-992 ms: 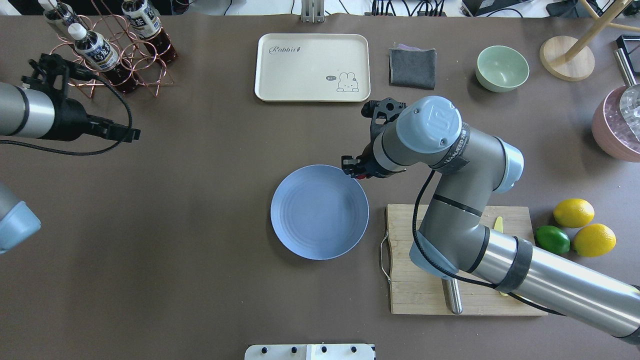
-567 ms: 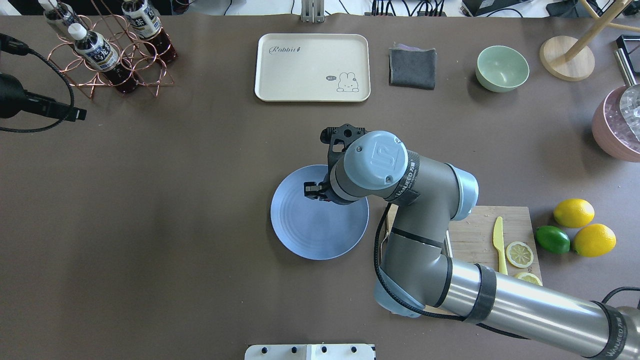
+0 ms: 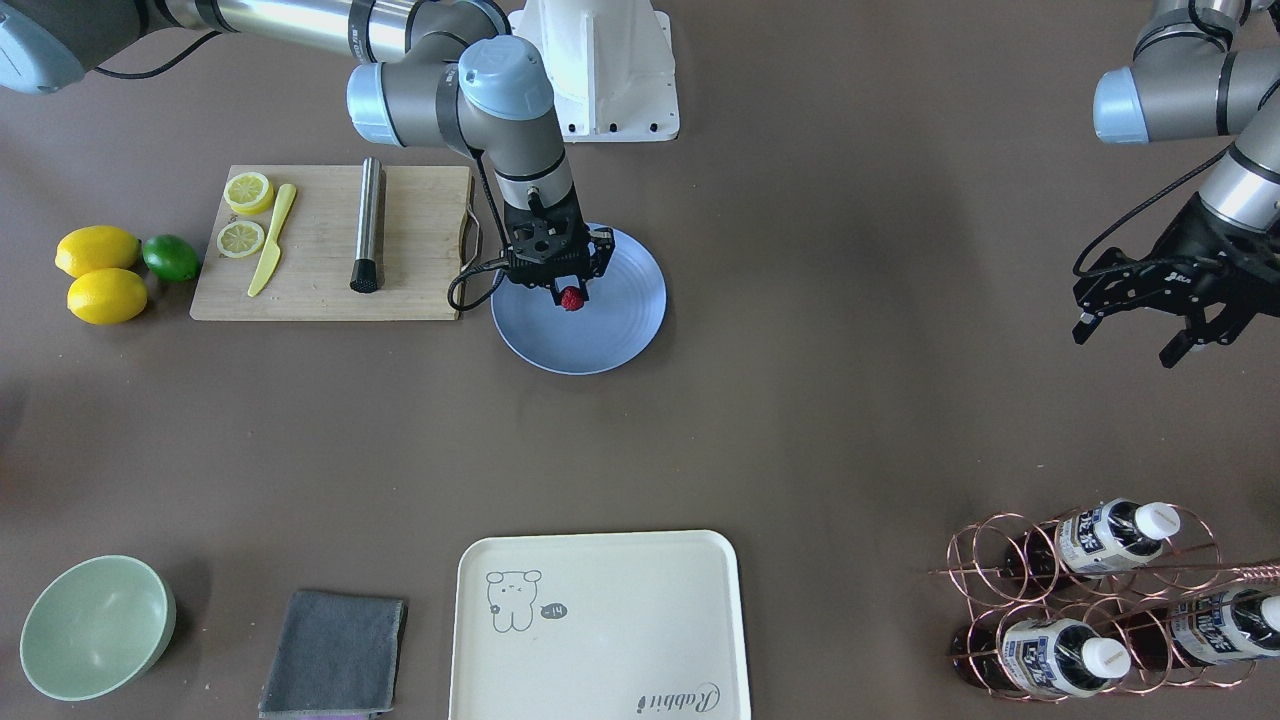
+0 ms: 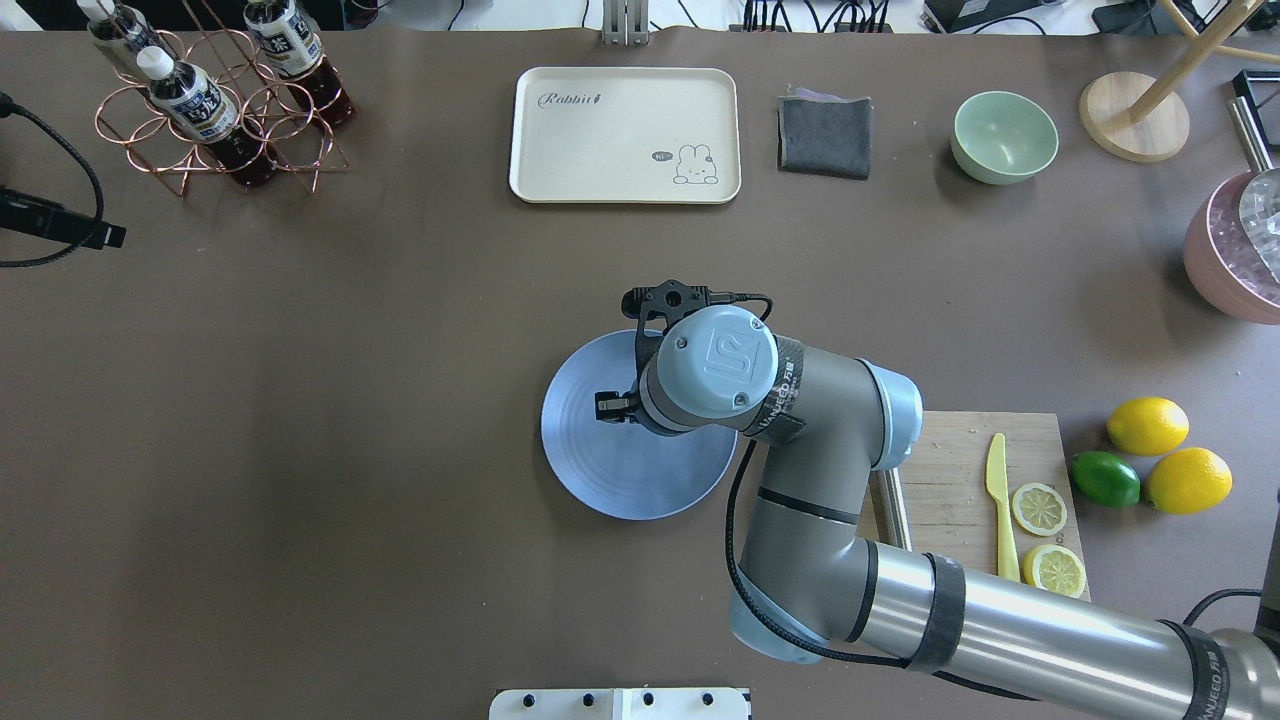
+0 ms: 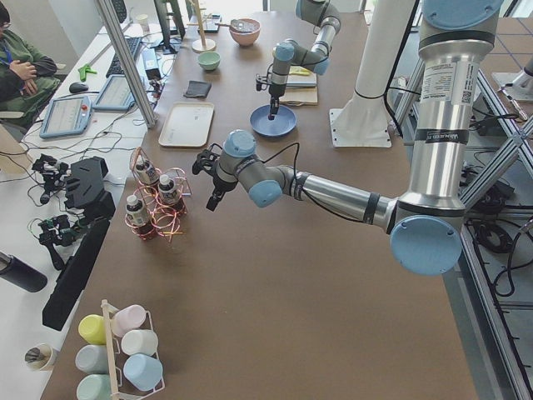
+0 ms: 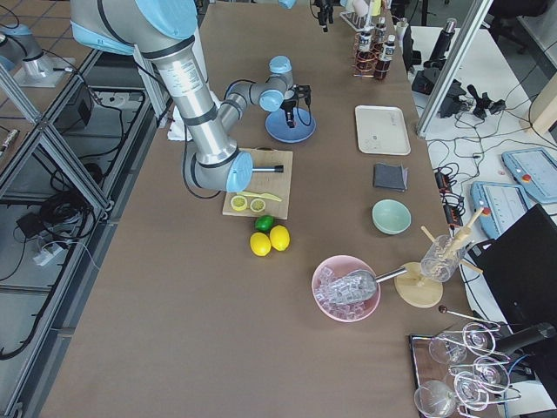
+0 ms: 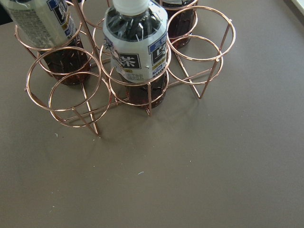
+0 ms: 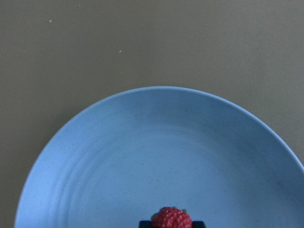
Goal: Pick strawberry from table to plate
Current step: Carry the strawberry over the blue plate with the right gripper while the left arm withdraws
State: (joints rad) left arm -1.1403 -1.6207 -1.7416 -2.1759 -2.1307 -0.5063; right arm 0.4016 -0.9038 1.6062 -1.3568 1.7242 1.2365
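The strawberry (image 3: 571, 298), small, dark red and bumpy, is pinched in my right gripper (image 3: 571, 295), which is shut on it and points down over the blue plate (image 3: 625, 320). The right wrist view shows the strawberry (image 8: 171, 218) at the bottom edge, above the plate (image 8: 142, 161); I cannot tell if it touches. In the overhead view the wrist covers the berry, and only the gripper (image 4: 612, 408) shows over the plate (image 4: 600, 475). My left gripper (image 3: 1130, 340) hangs open and empty over the table (image 4: 350, 400), far off near the bottle rack (image 3: 1090, 610).
A bamboo cutting board (image 4: 950, 455) with a yellow knife (image 4: 1000, 490) and lemon slices (image 4: 1038, 508) lies right of the plate, under my right arm. Lemons (image 4: 1147, 425) and a lime (image 4: 1105, 478) sit beyond it. A cream tray (image 4: 625, 135), grey cloth (image 4: 825, 135) and green bowl (image 4: 1003, 137) line the far side.
My right gripper carried the strawberry from the plate's far right rim to over the plate's middle. My left arm drew back toward the left edge of the overhead view.
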